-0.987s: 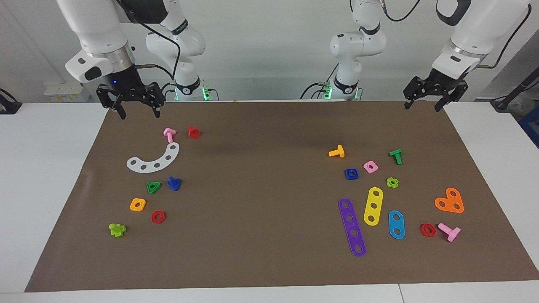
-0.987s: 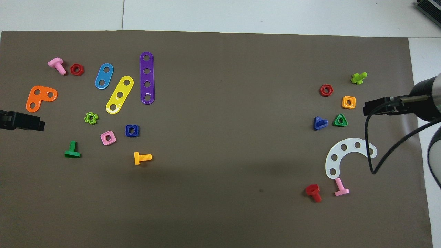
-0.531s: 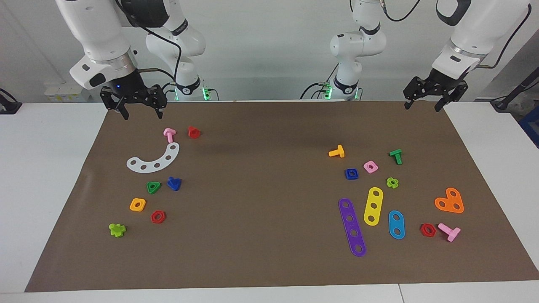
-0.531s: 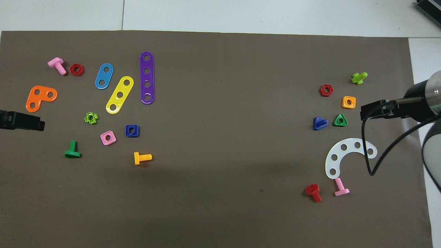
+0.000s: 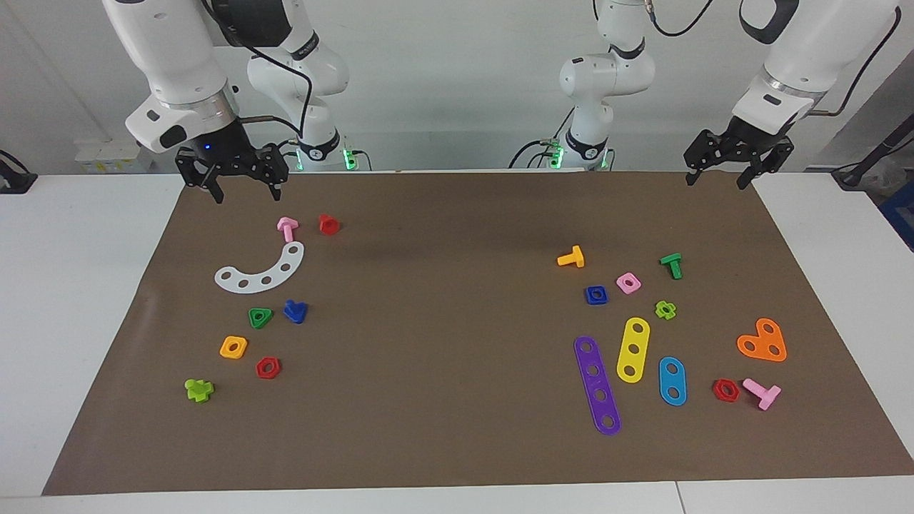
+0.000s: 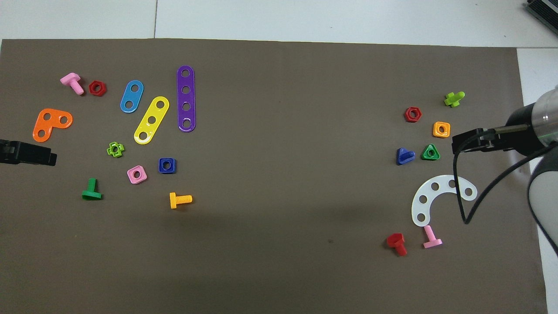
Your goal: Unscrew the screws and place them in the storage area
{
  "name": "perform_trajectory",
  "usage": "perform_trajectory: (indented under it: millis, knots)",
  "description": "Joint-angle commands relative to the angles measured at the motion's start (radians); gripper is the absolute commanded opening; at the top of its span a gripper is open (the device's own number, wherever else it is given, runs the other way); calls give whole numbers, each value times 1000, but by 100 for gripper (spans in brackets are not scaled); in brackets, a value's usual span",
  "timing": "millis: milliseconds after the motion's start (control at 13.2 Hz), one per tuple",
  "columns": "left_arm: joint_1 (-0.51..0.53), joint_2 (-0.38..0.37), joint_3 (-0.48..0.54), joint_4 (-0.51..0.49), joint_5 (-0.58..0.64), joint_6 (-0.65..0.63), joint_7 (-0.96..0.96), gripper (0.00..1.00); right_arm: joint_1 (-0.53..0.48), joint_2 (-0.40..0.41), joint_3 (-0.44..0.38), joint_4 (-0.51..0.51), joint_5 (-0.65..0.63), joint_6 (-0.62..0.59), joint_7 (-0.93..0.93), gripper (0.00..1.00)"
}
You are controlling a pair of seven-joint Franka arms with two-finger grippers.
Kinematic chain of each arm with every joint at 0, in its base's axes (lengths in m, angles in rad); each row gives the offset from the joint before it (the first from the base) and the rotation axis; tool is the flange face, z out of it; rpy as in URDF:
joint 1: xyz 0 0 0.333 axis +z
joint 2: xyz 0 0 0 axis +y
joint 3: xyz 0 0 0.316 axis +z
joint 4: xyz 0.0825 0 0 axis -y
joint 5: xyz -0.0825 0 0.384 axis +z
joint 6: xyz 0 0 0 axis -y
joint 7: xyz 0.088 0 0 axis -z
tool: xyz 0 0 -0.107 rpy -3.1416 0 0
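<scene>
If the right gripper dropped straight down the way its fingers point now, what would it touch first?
Probably only the bare brown mat. The right gripper hangs open, fingers pointing down, and the closest part, the green triangular nut, lies off to the side. Depth is hard to judge.

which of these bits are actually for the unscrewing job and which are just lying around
For the job:
- blue bolt, beside the green triangular nut
- blue square nut, toward the left arm's end

Lying about:
- white curved strip
- purple strip
- yellow strip
- orange heart plate
- pink bolts
</scene>
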Motion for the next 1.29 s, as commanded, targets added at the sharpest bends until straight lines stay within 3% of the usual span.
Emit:
perform_trajectory:
  millis: [0,1214]
  knots:
    - [6,-9,-2,-6,-8,-12,-7,100,-5,-11,1,-12,21,4,-2,100]
    - [6,-9,-2,-6,-8,-12,-7,100,-5,-12,1,-18,21,8,46,100]
